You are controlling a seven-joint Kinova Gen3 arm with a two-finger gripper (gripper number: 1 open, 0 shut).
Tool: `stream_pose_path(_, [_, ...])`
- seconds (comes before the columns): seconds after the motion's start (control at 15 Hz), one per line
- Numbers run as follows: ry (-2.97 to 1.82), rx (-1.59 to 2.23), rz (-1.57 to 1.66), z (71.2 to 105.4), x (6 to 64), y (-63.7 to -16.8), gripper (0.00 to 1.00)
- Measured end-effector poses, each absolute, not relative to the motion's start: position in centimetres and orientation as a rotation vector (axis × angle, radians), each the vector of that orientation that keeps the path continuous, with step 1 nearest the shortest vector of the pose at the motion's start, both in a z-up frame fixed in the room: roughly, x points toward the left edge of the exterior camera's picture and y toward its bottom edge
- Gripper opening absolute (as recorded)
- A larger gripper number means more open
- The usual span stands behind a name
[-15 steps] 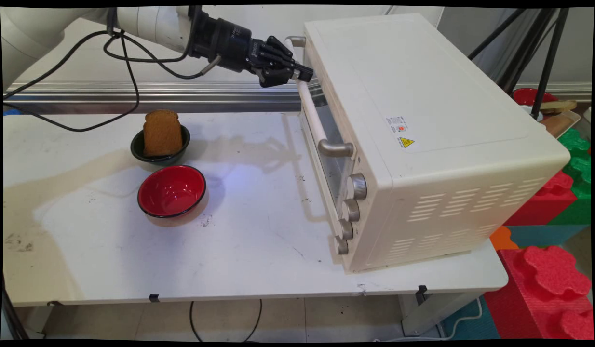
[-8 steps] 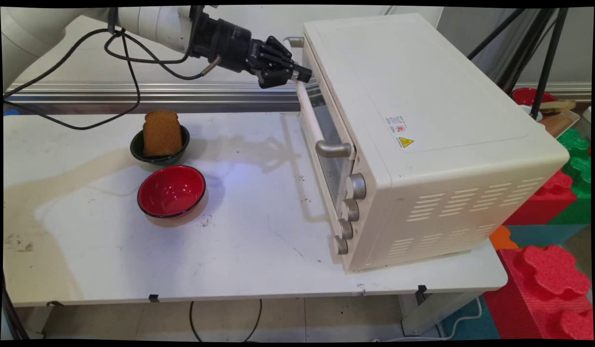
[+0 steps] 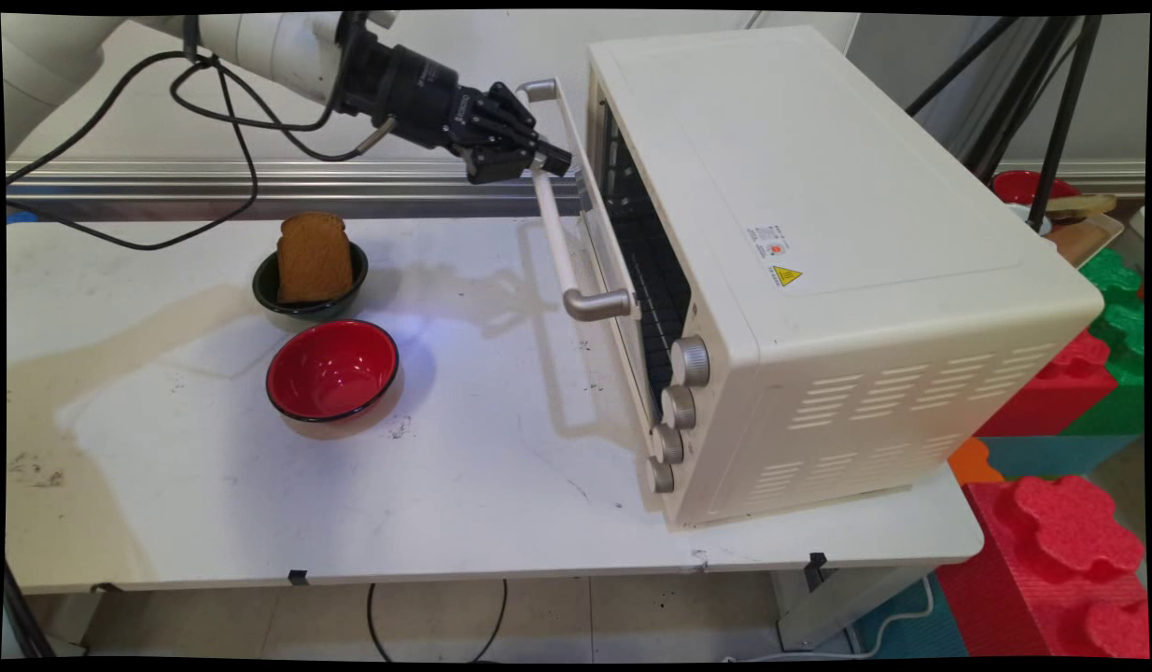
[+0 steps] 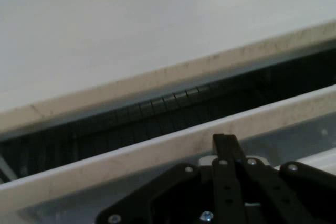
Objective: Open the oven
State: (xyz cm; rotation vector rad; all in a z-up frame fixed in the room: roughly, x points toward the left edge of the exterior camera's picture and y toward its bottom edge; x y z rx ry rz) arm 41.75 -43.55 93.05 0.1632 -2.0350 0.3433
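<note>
So in the main view the black two-finger gripper is up near the top, clamped onto the cream-coloured bar handle of the big cream toaster oven that sits on the right side of the white table. The fingers are closed around the far end of that handle. The oven's glass door is cracked open, tilted out from the top, and you can see the dark wire rack through the gap. Four round metal knobs run down the front corner. Off to the left, well apart from the oven, there's a small dark bowl with a slice of brown toast standing up in it, and just in front of that a red bowl with a black rim.

Hand view: the gripper's black linkage comes up from the bottom, pinched together against the cream door edge. Past it there's the dark slot with the rack bars, and the pale oven top fills the upper part.
</note>
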Motion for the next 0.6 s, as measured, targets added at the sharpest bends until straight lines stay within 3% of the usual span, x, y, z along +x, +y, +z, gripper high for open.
stream_pose_path(0.6, [-2.137,0.140,0.295,91.7,45.9,-41.9,0.00])
